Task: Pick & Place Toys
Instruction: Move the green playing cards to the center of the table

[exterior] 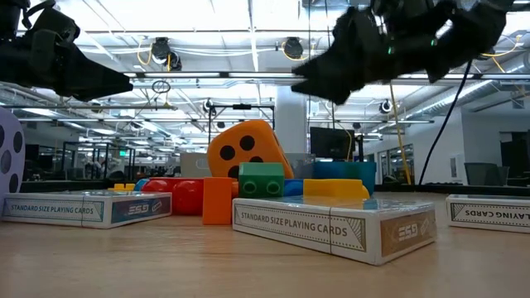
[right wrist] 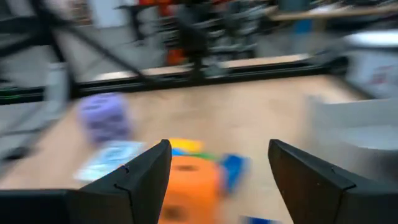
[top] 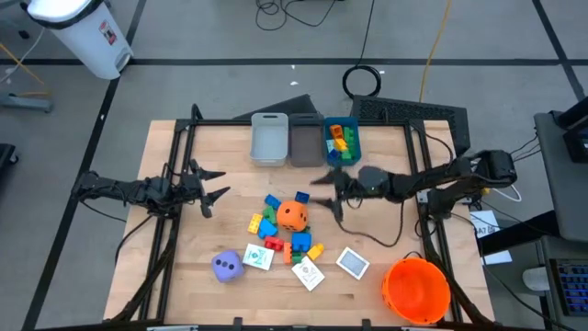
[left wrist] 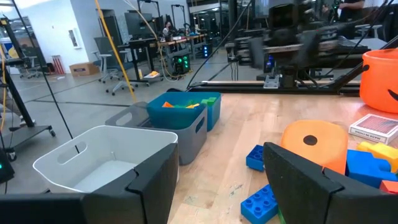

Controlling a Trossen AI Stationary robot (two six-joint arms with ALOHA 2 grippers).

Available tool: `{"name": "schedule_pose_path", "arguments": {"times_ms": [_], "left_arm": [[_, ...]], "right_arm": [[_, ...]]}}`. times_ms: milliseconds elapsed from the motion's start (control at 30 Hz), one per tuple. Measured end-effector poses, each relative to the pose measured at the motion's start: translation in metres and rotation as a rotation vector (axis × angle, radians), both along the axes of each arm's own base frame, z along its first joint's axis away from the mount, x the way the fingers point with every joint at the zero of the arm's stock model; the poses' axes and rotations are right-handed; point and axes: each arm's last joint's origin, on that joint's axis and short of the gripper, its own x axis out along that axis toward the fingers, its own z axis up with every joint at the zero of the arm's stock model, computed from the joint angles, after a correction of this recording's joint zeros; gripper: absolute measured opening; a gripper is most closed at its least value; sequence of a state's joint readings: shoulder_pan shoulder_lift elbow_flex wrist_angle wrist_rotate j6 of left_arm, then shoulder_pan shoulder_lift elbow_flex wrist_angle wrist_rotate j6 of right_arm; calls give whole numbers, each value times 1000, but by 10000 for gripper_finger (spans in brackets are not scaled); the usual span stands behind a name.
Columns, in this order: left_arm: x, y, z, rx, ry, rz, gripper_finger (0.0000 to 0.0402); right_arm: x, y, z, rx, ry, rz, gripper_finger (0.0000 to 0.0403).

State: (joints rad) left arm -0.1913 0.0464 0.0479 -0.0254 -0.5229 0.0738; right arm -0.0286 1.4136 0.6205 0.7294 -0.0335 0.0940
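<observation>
Fingers of the right gripper (top: pixel 329 191) stand spread with nothing between them, hanging above the bench (top: pixel 184 276) just right of the toy pile, between the orange die (top: pixel 292 215) and the row of bins at the far edge. Over on the left side, the left gripper (top: pixel 213 185) also has its fingers parted and empty, well apart from the toys, with a stretch of bare wood between it and them.

That pile sits near the middle of the bench: the orange die with blue blocks (top: pixel 269 204) touching it, a yellow block (top: pixel 255 223) and a red block (top: pixel 275 245) close by, and another yellow block (top: pixel 314 250) toward the near side. A purple die (top: pixel 227 266) lies just left of the pile, beside a playing card box. Three playing card boxes (top: pixel 258 257) lie along the near side of the pile, one of them (top: pixel 353 263) out on its own to the right, near the orange bucket (top: pixel 417 290) that fills the near right corner.

At the far edge stand the white bin (top: pixel 269 139), the grey bin (top: pixel 304 142) and the blue bin (top: pixel 341 140) side by side, touching; the blue one holds coloured blocks. Bare bench lies open on the left half and between the bins and the pile
</observation>
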Motion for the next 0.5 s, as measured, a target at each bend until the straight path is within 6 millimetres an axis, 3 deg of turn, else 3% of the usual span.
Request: {"name": "schedule_pose_path", "arguments": {"times_ms": [167,267,400,500], "left_arm": [[0,0,0,0,0,0,241],[0,0,0,0,0,0,241],[0,0,0,0,0,0,241],[0,0,0,0,1,1,241]], "right_arm": [[13,64,22,13,183,236,259],[10,102,23,-51,330,275,256],[-9,144,12,-126,442,383,234],[-30,163,-3,-187,514,442,194]]}}
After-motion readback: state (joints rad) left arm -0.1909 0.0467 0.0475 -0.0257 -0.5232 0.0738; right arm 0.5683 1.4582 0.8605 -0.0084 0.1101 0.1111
